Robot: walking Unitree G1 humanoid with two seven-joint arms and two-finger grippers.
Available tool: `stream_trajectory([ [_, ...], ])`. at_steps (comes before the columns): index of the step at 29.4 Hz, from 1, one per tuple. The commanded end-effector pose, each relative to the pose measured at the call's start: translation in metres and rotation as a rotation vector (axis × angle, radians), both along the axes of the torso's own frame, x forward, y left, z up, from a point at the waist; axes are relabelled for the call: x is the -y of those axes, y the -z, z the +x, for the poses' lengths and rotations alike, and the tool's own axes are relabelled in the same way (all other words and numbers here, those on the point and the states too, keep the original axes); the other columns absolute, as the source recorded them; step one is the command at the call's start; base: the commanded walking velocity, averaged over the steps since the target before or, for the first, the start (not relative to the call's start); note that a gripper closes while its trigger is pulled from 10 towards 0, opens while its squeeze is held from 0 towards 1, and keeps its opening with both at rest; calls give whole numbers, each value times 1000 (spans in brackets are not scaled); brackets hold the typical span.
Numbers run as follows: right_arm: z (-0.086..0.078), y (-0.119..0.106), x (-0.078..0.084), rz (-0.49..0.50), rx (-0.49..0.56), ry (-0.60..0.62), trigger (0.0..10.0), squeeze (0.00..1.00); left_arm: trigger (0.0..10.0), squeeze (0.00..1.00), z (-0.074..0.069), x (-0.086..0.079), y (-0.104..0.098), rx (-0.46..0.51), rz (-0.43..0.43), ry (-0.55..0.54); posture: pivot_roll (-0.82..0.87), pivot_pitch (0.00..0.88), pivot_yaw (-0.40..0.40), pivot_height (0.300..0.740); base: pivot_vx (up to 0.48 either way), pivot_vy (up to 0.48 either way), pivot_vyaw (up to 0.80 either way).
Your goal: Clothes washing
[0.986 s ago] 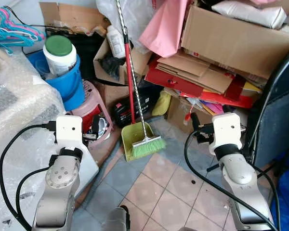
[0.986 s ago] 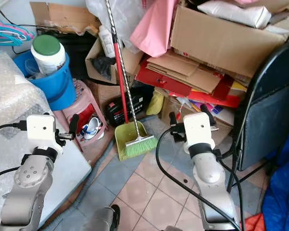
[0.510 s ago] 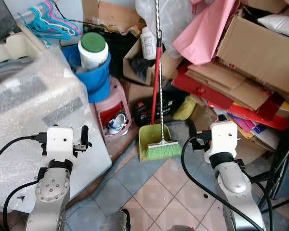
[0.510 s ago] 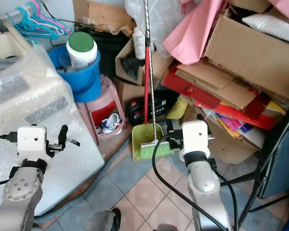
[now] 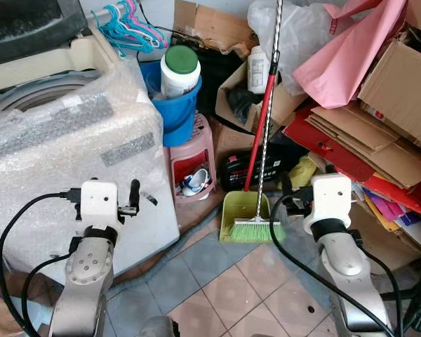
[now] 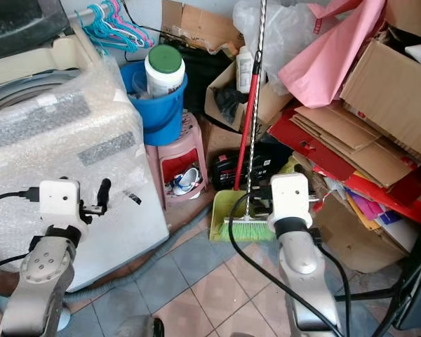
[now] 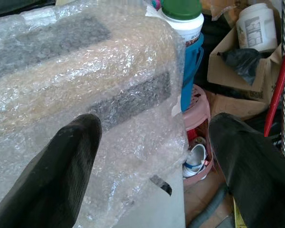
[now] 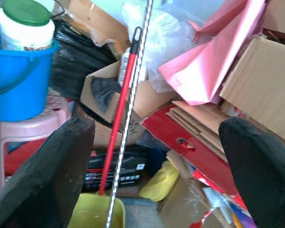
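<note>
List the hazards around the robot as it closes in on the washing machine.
1. The broom and green dustpan stand propped just ahead of the open right hand; a small swing could knock them over.
2. The bubble-wrapped washing machine sits right before the open left hand; the fingers might snag the loose wrap.
3. The blue bucket with its white jar perches on a pink stool and could tip if the machine is bumped.

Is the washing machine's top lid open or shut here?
Open. The dark lid is tilted up at the back of the bubble-wrapped washing machine, and the round drum rim shows beneath it.
</note>
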State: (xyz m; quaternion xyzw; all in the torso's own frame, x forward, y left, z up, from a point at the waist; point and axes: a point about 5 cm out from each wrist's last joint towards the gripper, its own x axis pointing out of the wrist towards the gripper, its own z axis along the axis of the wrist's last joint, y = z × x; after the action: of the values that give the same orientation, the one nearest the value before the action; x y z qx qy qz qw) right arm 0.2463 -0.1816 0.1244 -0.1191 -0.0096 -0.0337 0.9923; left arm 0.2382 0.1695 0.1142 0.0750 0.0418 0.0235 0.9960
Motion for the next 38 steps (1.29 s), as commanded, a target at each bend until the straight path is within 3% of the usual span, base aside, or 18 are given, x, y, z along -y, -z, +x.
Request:
stream_trajectory([
  [1,-2,5,1,-3,-17,6,10000,0,10000,0,-4,-6,5,-14,4,-36,-14,0,-19,740,0,0,0],
  [4,-5,8,2,1,-32,6,10000,0,10000,0,-9,-15,2,-3,23,-102,-5,35,1,740,0,0,0],
  [6,-7,4,-11,-7,-12,-58,10000,0,10000,0,-16,-18,3,-30,43,-85,0,52,11,740,0,0,694],
  [11,-8,6,-28,47,-22,-115,10000,0,10000,0,-28,-7,11,-54,58,-29,28,48,-12,740,0,0,800],
  [18,-6,10,-27,58,-39,-137,10000,0,10000,0,-30,-8,8,-47,32,-63,45,51,-18,740,0,0,800],
  [20,5,1,-31,49,1,-161,10000,0,10000,0,-24,-7,1,-12,71,-48,47,72,-16,740,0,0,800],
  [23,17,-11,-27,68,45,-130,10000,0,10000,0,-17,-11,-7,7,39,-69,50,76,-5,740,0,0,800],
  [32,6,-5,-27,76,28,-138,10000,0,10000,0,-19,1,-4,-22,-1,15,32,88,1,740,0,263,800],
  [38,10,-8,-26,90,37,-127,10000,0,10000,0,-16,3,-6,-22,2,40,30,90,6,740,0,480,667],
])
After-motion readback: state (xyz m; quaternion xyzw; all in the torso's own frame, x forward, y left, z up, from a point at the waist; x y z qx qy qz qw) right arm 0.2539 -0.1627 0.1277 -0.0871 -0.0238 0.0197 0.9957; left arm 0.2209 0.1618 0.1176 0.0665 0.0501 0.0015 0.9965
